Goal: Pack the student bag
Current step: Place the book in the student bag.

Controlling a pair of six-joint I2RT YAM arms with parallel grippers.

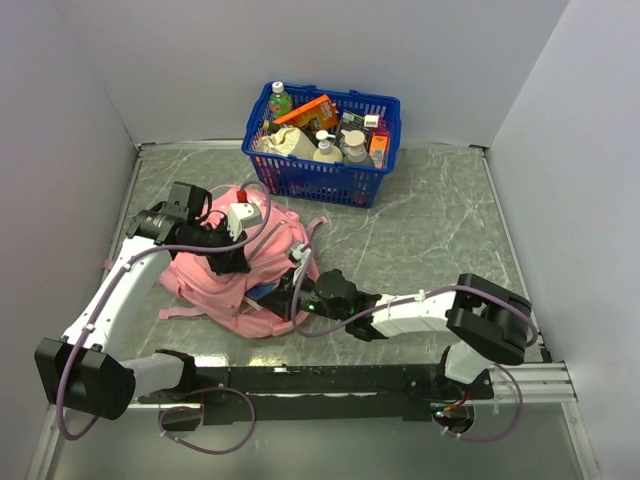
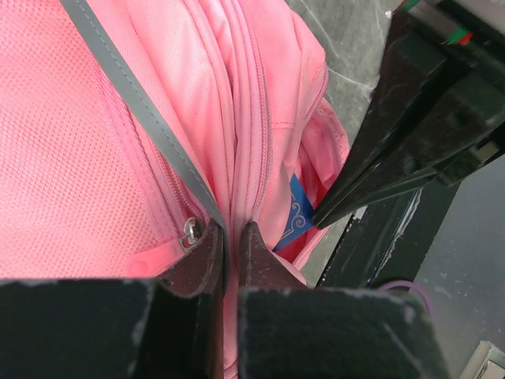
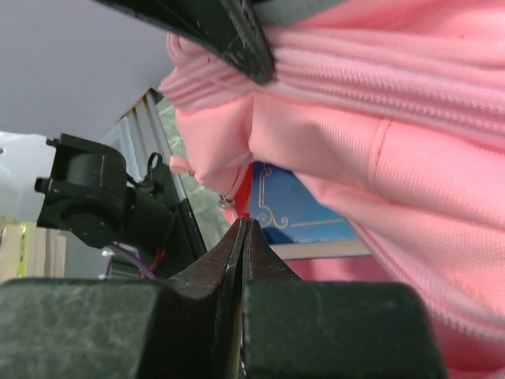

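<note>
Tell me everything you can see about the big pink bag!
The student bag is a soft pink fabric backpack lying slumped on the grey table, in front of the blue basket. It has pink zips, a grey trim strip, a mesh pocket and loose straps. Its opening gapes slightly, showing something blue inside. The left gripper pinches fabric beside a zip. The right gripper is shut at the opening's edge; whether it holds anything is unclear.
</note>
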